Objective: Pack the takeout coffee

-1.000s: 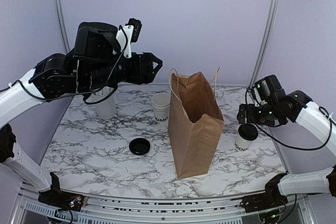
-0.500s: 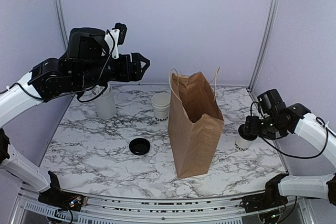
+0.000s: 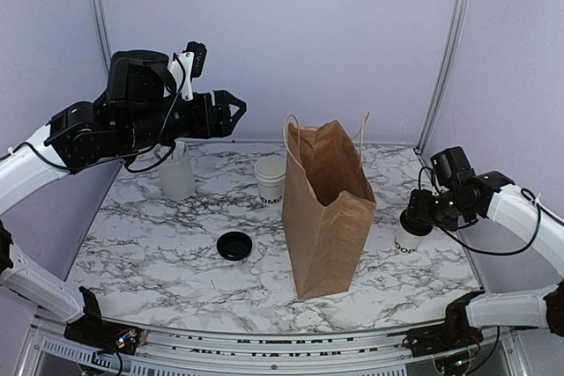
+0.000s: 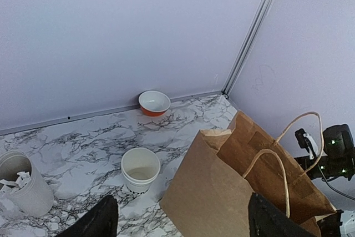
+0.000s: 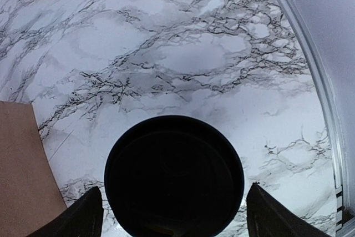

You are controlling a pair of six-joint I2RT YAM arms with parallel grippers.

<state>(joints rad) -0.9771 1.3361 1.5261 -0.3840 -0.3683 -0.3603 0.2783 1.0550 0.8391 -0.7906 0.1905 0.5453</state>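
Brown paper bag (image 3: 326, 209) stood open mid-bench (image 3: 150, 244). Lidless white cup (image 3: 270, 180) sat just behind-left of it, loose black lid (image 3: 234, 245) nearer the front, and orange bowl (image 4: 154, 102) back by the wall.

From here the table (image 3: 159, 244) looks smooth, marble-patterned and faintly shiny. The bag (image 3: 326, 217) is matt, creased brown paper. At the right edge, the takeout coffee (image 3: 408, 241) is white paper under a dull black plastic lid (image 5: 174, 176). The far-edge bowl (image 4: 154, 102) looks glossy.
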